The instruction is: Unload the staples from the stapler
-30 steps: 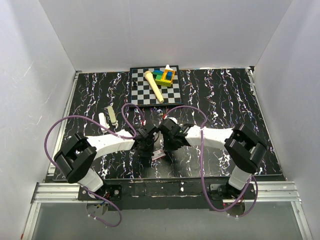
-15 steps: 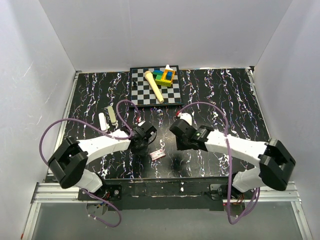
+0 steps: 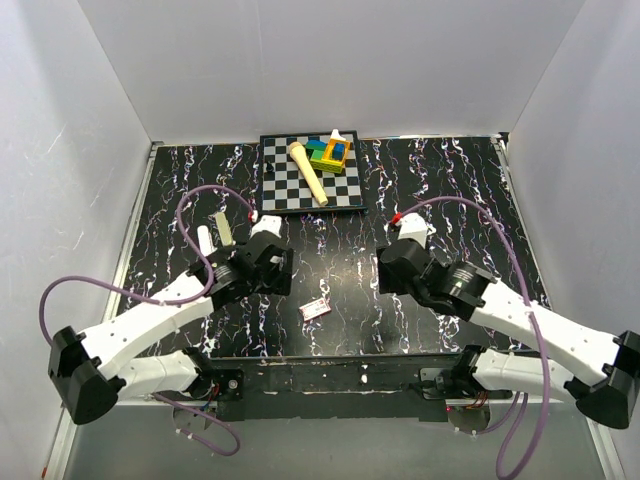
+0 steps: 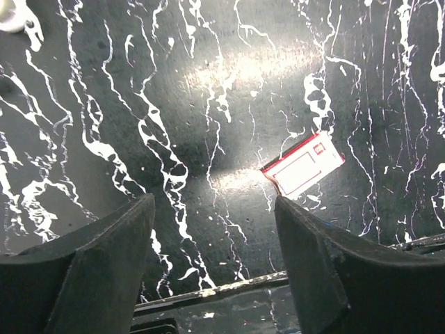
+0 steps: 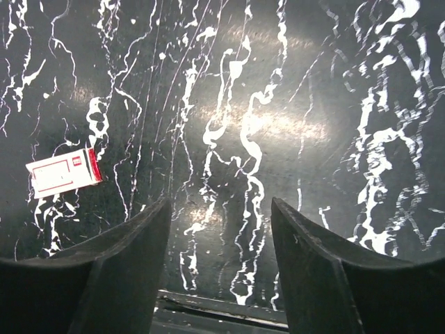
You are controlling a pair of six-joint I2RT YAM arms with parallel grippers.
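Closest to the near edge of the black, white-veined table [image 3: 450,190] lies a small red-and-white box [image 3: 315,309], flat and a little askew, touched by nothing. It sits roughly between the two arms. Just beyond it on the left, the left gripper [image 4: 212,205] hangs over bare tabletop with its two dark fingers [image 4: 104,264] spread wide and nothing between them. In its wrist view the box lies off to the right, ahead of the right finger. The right gripper [image 5: 221,205] is likewise released and holds nothing, its fingers apart over the marbled surface, with the box well off to its left. Farther back on the left, beyond the left gripper, a thin greyish strip [image 3: 225,230] lies tilted on the table just beside a short white stick-shaped thing [image 3: 205,242]. The strip seems to be the staples, though it is too small to tell for sure, and neither gripper touches it. At the far edge rests a chessboard [image 3: 290,195], with a pale wooden club [image 3: 308,172] lying across it and a cluster of coloured blocks [image 3: 328,152] at its back right corner.
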